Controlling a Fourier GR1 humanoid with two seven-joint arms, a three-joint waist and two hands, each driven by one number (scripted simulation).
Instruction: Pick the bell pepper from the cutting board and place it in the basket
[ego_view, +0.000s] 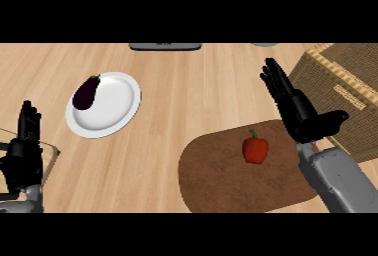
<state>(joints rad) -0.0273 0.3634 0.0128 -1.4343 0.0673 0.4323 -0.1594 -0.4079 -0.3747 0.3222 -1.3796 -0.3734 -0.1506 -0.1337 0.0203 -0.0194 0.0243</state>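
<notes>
A red bell pepper (255, 149) with a green stem lies on the brown cutting board (221, 175) at the lower right. My right hand (299, 114) hovers open just right of and beyond the pepper, fingers straight and pointing away, thumb out to the right. It holds nothing. The woven basket (347, 90) stands at the right edge, right beside that hand. My left hand (23, 150) rests open at the left edge, fingers up.
A white plate (111, 107) carrying a dark purple eggplant (86, 91) sits at the left of centre. A clear container's rim (50, 155) shows by the left hand. A grey object (165, 46) lies at the far edge of the wooden counter.
</notes>
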